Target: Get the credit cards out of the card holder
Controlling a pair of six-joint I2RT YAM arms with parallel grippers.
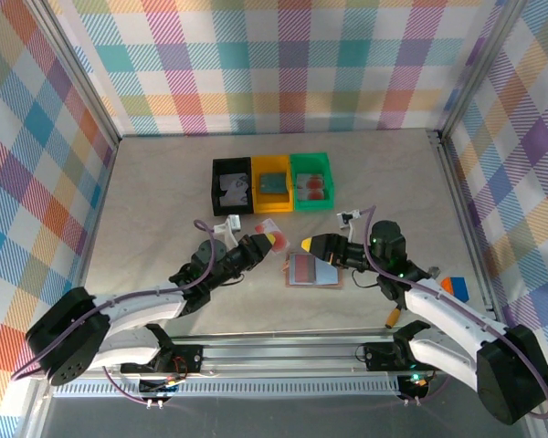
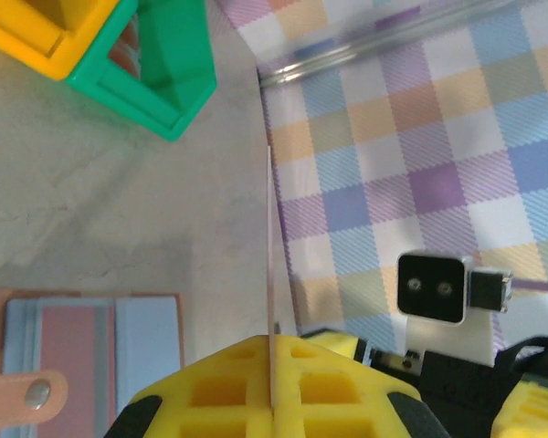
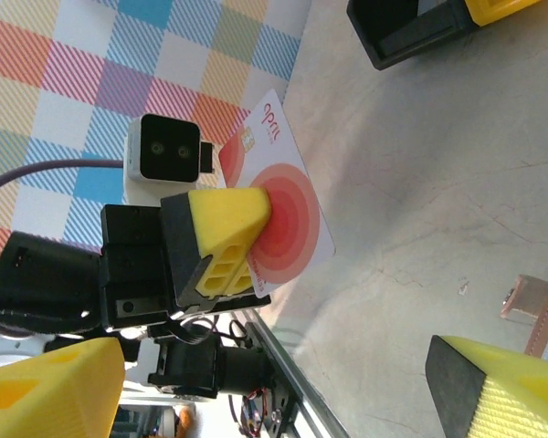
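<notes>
The left gripper [image 1: 263,243] is closed on one card [image 1: 270,227], pale with a red spot, and holds it above the table just beside the holder [image 1: 312,270], which lies open near the right gripper [image 1: 312,246]. That gripper's jaws stand wide apart and hold nothing. The pinch takes only one end of the card, so I think it may slip or twist if the arm moves fast. In the left wrist view the card is a thin edge-on line, while the right wrist view shows its printed face.

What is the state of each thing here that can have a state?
left hand, shut on the red-spot card
red-spot card, out of the card holder
right hand, open, holding nothing
card holder, unfolded, flat on the table
black bin, yellow bin, green bin, each upright with contents
</notes>
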